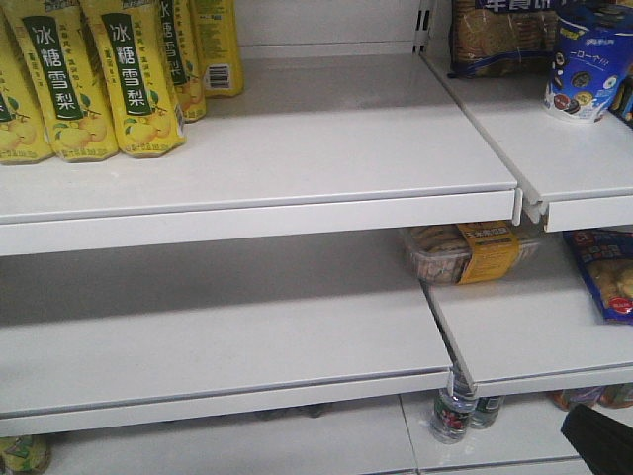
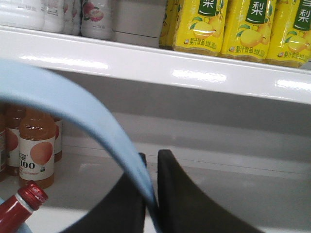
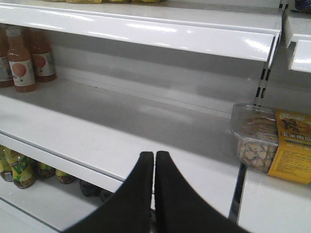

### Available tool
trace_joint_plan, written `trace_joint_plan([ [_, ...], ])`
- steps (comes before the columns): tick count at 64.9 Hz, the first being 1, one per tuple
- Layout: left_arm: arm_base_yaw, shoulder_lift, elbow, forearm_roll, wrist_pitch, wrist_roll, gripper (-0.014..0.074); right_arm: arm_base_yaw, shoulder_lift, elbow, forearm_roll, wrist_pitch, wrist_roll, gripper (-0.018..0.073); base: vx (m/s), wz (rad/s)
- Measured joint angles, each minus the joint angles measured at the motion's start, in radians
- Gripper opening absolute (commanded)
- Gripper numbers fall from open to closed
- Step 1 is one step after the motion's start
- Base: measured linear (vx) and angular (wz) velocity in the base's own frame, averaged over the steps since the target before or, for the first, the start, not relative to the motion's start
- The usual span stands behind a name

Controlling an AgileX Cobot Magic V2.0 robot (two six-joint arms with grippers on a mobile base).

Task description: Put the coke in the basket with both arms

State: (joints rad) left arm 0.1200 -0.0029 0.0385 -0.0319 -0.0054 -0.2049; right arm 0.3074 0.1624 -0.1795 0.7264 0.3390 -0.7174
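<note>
The left gripper (image 2: 151, 194) is clamped on a thin light-blue band, a handle of the basket (image 2: 73, 104), which arcs up and left from between its black fingers. The jaws stand narrow, with only the strip between them. The right gripper (image 3: 154, 167) holds nothing: its two black fingers are pressed together, tips touching, hovering over the front part of a bare white middle shelf (image 3: 112, 131).

The coke (image 2: 22, 208) shows only as a red neck and ribbed red cap at the lower left of the left wrist view, beneath the handle arc; it is probably inside the basket, though the basket's body is out of sight.

In the front view, five yellow pear-drink bottles (image 1: 134, 74) stand at the left of the top shelf (image 1: 297, 148). The right wrist view shows about three orange juice bottles (image 3: 22, 63) at the shelf's far left and one clear snack tub (image 3: 265, 141) with a yellow label on the neighbouring shelf to the right. Between them the middle shelf is open, its front lip running diagonally below the right fingers.
</note>
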Motion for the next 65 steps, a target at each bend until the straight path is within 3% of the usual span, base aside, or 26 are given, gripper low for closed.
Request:
trace_joint_plan([
  [54,0.000,0.000,0.000,0.000,0.000,-0.001,-0.0005,0.000,0.000,0.000,0.000,0.000,0.000,-0.0005,0.00,0.00],
  [65,0.000,0.000,0.000,0.000,0.000,-0.001,-0.0005,0.000,0.010,0.000,-0.054,0.000,0.000,-0.0005,0.00,0.00],
])
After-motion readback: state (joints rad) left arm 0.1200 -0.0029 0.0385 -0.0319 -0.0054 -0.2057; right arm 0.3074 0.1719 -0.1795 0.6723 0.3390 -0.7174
